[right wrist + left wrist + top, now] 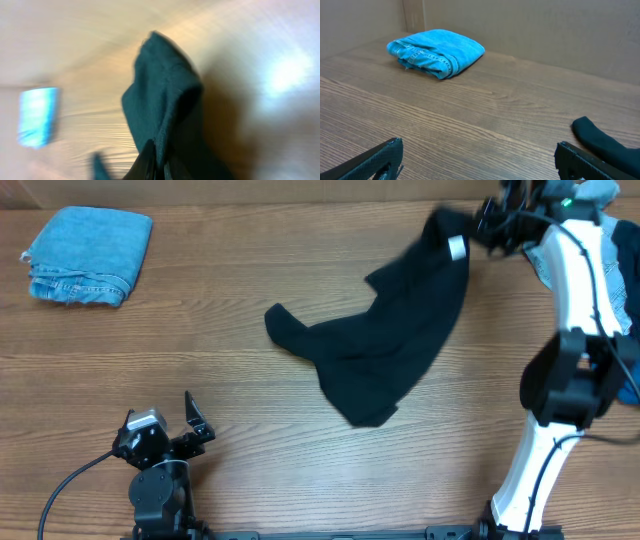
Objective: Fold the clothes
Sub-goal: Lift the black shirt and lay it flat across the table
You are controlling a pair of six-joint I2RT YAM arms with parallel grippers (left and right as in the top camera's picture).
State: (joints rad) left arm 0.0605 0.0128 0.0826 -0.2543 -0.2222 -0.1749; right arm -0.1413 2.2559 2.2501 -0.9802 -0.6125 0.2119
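Right fingers (488, 222) are pinched shut on the black T-shirt (385, 345) near its white tag (457, 248), and the rest of it is draped across the counter (220, 330). My left fingers (165, 425) gape wide, holding nothing. Left wrist: folded denim (437, 50) lies far ahead, with the shirt's edge at right. Right wrist, blurred: dark fabric is clamped between the fingers.

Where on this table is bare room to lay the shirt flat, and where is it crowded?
Widest bare wood lies between the folded denim and the black T-shirt. Another strip runs along the near edge, from the open left tool to the right arm. The far right corner is crowded: right tool gripping the shirt, beside piled blue garments.
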